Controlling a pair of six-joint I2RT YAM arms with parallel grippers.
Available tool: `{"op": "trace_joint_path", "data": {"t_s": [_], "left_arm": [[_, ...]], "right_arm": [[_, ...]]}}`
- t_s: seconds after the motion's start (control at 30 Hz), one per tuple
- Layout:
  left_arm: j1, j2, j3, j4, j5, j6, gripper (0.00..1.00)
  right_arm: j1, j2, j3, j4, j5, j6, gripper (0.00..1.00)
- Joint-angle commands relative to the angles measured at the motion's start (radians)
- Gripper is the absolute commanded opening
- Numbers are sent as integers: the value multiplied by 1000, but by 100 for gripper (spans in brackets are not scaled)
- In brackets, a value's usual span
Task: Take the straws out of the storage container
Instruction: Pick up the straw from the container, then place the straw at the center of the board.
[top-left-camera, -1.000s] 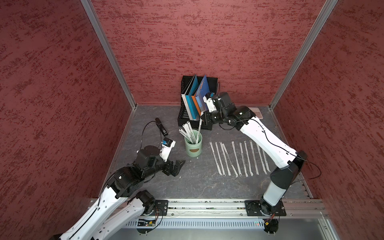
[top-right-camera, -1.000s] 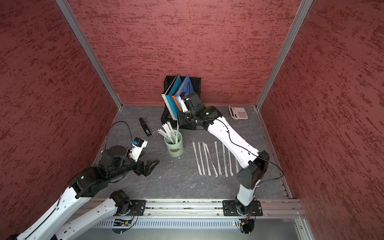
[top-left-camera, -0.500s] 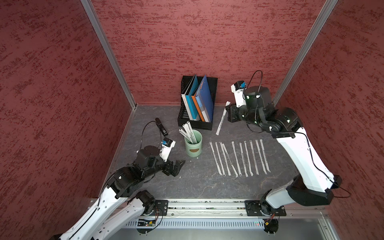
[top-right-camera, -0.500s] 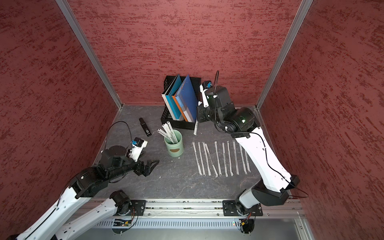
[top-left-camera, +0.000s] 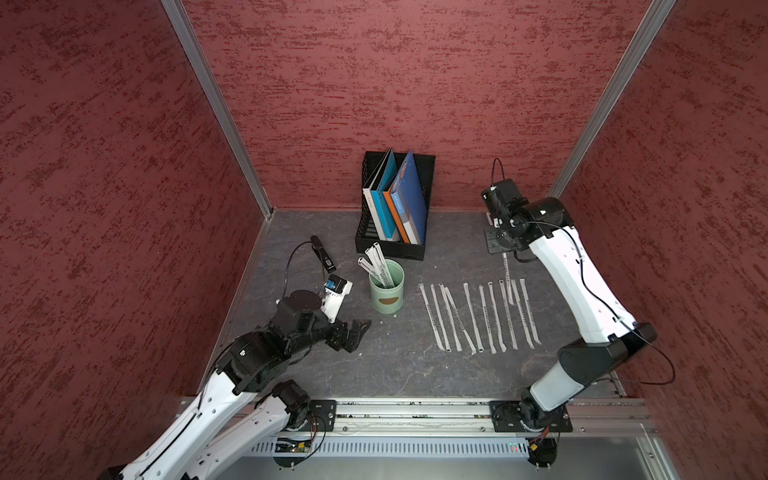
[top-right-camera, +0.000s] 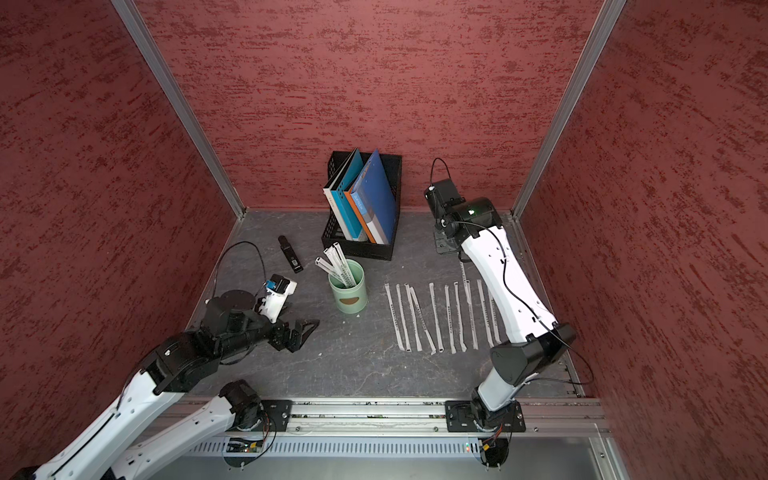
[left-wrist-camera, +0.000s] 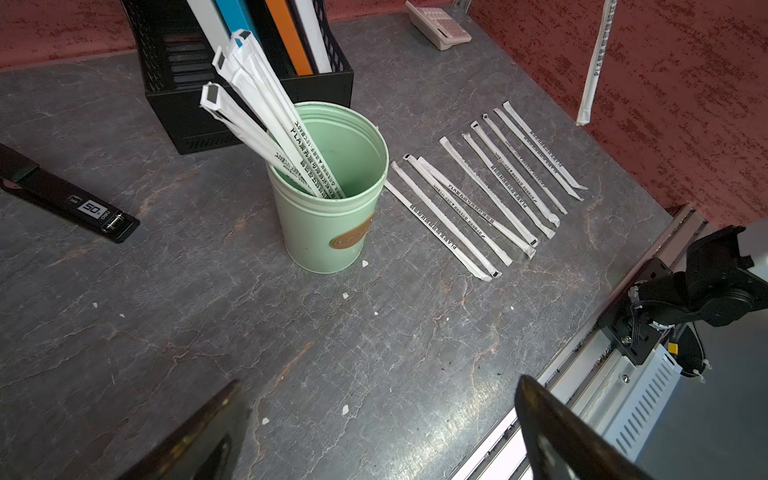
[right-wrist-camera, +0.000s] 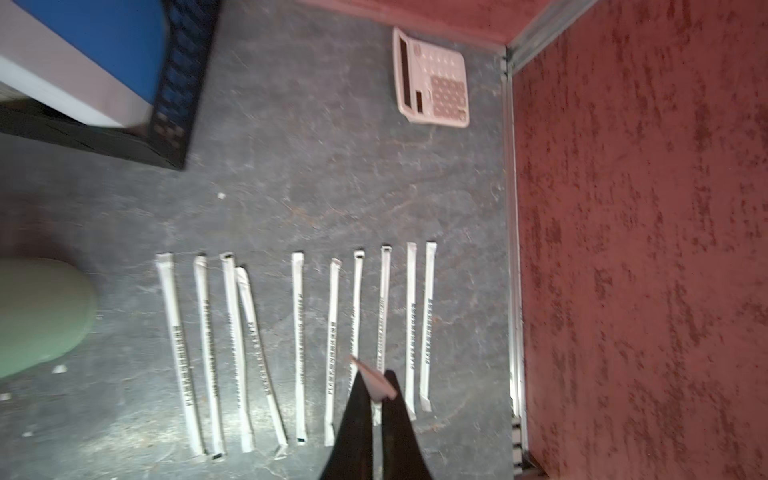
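**dan_k:** Straws (left-wrist-camera: 266, 124) check, anyone? I see a handful in the mint-green cup (left-wrist-camera: 328, 224). They lean together on the rim, on the side toward the black file rack (left-wrist-camera: 178, 104), with their tops poking well above it.

**mori:** Yep. The cup's upright, just in front of the rack, brown oval label facing the front edge. Ten more lie flat on the worktop (top-left-camera: 395, 365) in a row (top-left-camera: 478, 316) to the right of the cup. They're roughly parallel, and two near the cup end overlap.

**dan_k:** And the one in the air?

**mori:** That single straw (top-left-camera: 506, 272) hangs straight down from the right jaws. They're pinched tight on its top end, and the right wrist view shows the white paper squeezed between them. It dangles over the right part of the row, and in the left wrist view its lower tip looks clear of the worktop.

**dan_k:** Left side?

**mori:** Left jaws are spread wide with nothing between them. They're well above the worktop, near the cup's front-left but apart from it. Other stuff: what looks like a black stapler (top-left-camera: 323, 253) left of the rack, and a pinkish calculator (right-wrist-camera: 432, 79) in the back right corner.
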Motion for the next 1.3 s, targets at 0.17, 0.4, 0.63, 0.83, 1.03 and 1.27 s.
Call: {"op": "trace_joint_path", "data": {"t_s": [0.17, 0.4, 0.63, 0.83, 1.03, 1.27], "left_arm": [[7, 3, 9, 1, -11, -10, 99], [10, 0, 9, -2, -22, -11, 100], [11, -17, 7, -4, -38, -13, 100], [12, -20, 7, -2, -41, -12, 99], [12, -16, 7, -2, -39, -14, 100], [13, -6, 7, -3, -40, -15, 100]], "right_arm": [[-159, 122, -85, -87, 110, -13, 0], [-275, 271, -93, -51, 164, -14, 0], [-383, 424, -83, 3, 160, -22, 0], [-444, 481, -103, 61, 79, -14, 0], [-467, 520, -146, 129, 28, -20, 0], [-475, 549, -185, 193, -1, -25, 0]]}}
